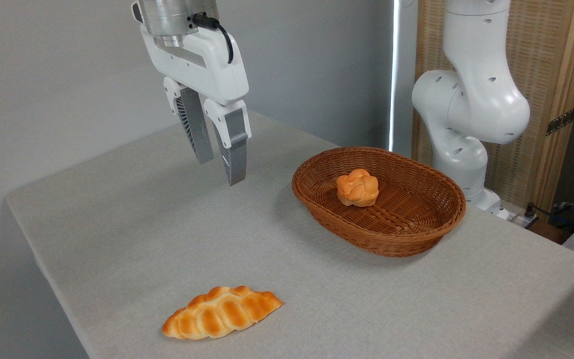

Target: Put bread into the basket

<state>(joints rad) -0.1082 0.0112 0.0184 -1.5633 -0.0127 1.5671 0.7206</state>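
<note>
**Golden loaf waits on the cloth**

Fixed camera: your gripper point(222, 172) hangs empty, jaws fully open, well above the bread point(222, 312), which lies below and nearer the camera. Descend squarely across its middle; the basket point(406, 239) sits to the gripper's right.

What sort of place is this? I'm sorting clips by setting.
Probably a robot lab's test bench, not a kitchen: a robot arm mounted beside a cloth-covered table, plain grey wall, and only a basket and bread laid out.
</note>
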